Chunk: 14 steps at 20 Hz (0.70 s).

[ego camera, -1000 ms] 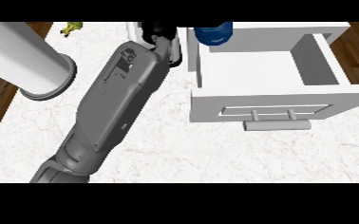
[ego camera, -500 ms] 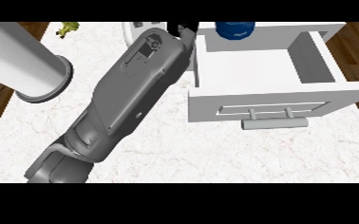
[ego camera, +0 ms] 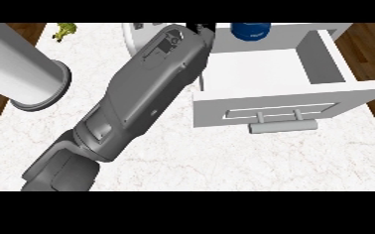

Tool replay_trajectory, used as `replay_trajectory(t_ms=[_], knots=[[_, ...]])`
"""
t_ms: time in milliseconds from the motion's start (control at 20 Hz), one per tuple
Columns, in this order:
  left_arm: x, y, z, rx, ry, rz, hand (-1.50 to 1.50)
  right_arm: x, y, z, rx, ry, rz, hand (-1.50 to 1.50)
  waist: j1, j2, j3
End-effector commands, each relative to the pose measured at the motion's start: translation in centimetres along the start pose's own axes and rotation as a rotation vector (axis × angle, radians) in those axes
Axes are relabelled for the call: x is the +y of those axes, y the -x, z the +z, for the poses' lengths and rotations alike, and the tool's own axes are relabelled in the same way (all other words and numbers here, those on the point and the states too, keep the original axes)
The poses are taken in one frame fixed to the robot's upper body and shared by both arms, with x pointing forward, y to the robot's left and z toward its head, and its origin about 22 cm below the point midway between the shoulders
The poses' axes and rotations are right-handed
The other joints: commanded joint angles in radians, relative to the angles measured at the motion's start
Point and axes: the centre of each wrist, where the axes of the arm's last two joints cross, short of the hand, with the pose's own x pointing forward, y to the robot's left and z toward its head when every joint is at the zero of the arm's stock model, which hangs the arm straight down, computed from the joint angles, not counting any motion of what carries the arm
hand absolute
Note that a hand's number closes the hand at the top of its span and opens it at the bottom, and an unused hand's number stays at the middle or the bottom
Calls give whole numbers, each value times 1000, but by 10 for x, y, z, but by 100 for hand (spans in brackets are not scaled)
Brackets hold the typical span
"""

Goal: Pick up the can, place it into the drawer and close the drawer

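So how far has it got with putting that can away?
The blue can is still held over the back of the open drawer, not yet set down. The arm reaches over beside it, with only a bit of the black hand showing. The drawer is not closed; its handle sticks out.

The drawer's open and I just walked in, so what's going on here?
One grey forearm reaches up across the white counter to the open drawer; its black hand is mostly hidden at the top edge. The blue can is held over the back of the drawer. The drawer has not been closed yet.
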Motion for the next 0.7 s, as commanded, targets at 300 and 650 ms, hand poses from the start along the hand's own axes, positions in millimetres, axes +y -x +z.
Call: replay_trajectory(t_ms=[300,650], knots=[[-1,22,0,44,-34,-52,150,2,-11,-6,-9,-1,4,-150,-25,7,0],[5,37,-2,64,-75,-107,-150,14,2,0,-5,-7,-5,-150,-25,8,1]])
